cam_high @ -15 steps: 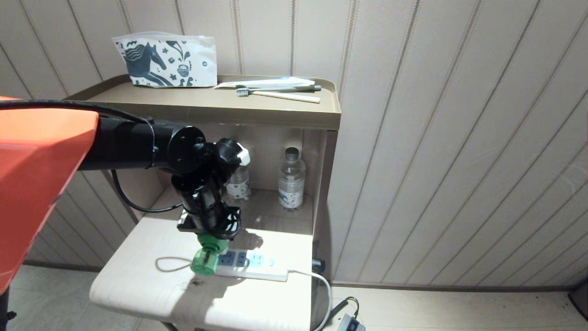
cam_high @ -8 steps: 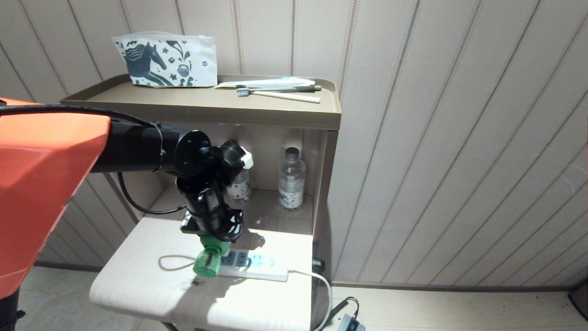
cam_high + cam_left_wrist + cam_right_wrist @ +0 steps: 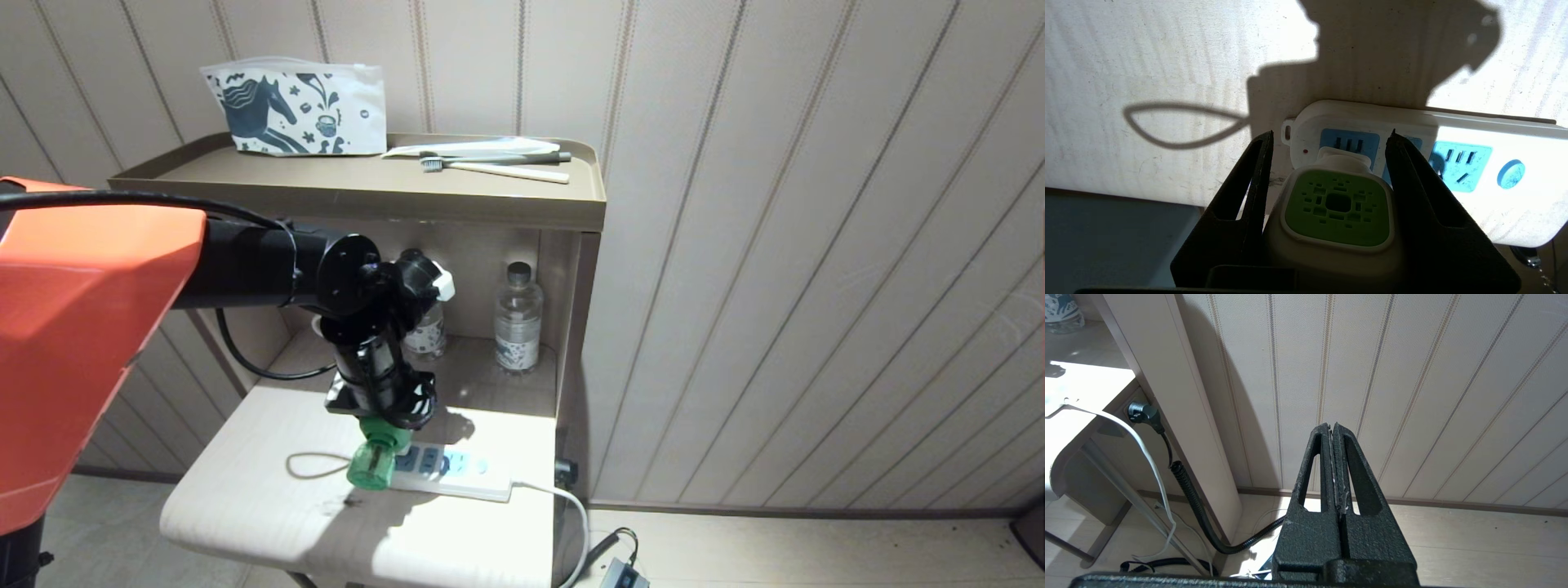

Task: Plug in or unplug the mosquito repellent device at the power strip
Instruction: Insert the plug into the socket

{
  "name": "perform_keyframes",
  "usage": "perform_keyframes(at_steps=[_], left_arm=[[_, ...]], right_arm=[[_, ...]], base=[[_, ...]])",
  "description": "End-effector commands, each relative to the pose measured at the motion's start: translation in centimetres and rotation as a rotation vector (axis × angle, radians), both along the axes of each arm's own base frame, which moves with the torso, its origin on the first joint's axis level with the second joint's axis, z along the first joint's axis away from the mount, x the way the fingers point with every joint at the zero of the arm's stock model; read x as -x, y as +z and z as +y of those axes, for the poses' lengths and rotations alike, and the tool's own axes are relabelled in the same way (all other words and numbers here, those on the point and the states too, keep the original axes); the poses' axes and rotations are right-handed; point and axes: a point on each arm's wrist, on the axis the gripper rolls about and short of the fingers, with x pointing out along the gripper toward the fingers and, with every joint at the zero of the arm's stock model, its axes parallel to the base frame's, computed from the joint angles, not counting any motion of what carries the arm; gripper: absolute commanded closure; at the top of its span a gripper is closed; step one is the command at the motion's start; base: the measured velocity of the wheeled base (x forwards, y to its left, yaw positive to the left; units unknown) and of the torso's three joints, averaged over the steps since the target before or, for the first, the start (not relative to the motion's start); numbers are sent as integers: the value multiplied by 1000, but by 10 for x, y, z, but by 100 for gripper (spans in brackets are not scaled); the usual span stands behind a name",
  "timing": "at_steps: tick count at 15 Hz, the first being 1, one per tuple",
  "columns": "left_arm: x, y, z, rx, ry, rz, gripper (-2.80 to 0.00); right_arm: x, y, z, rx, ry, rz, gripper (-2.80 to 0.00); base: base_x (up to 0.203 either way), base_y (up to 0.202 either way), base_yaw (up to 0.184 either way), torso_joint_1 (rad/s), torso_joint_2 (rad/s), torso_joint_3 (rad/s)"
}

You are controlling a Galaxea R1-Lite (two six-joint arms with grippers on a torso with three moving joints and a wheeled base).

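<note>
A: What's furthest left on the table (image 3: 245, 506)?

B: A thin cord loop (image 3: 314, 465), lying flat near the left edge. Just right of it comes the left gripper (image 3: 380, 426), pointing down over the near half of the table.

A: Holding anything?

B: Yes, its fingers (image 3: 1249, 179) clamp the white-and-green head of the mosquito repellent device (image 3: 1337, 212), whose green bottle sticks out toward the front edge.

A: And the device sits where?

B: At the left end of the power strip (image 3: 457, 474), its plug at the first blue socket. The strip runs rightward to the table's right edge, where its white cord drops off.

A: The right gripper (image 3: 1334, 430)?

B: Off to the right by the wall, fingers pressed together, holding nothing.
</note>
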Motion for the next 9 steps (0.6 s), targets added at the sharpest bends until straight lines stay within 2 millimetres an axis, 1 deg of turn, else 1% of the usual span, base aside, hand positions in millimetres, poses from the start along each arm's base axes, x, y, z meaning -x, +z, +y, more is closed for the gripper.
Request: perform_keyframes(at_steps=[1,5,9], left_arm=[[-1,-4,-1,-18,2,4,0],[0,-5,-9,-28,-19,-8,0],[0,-8,-12,-41,-21,-6,0]], right_arm=[[0,0,0,0,0,0,0],[0,0,0,0,0,0,0],[0,0,0,0,0,0,0]], base=[[0,0,0,0,0,0],[0,0,0,0,0,0],[0,0,0,0,0,0]])
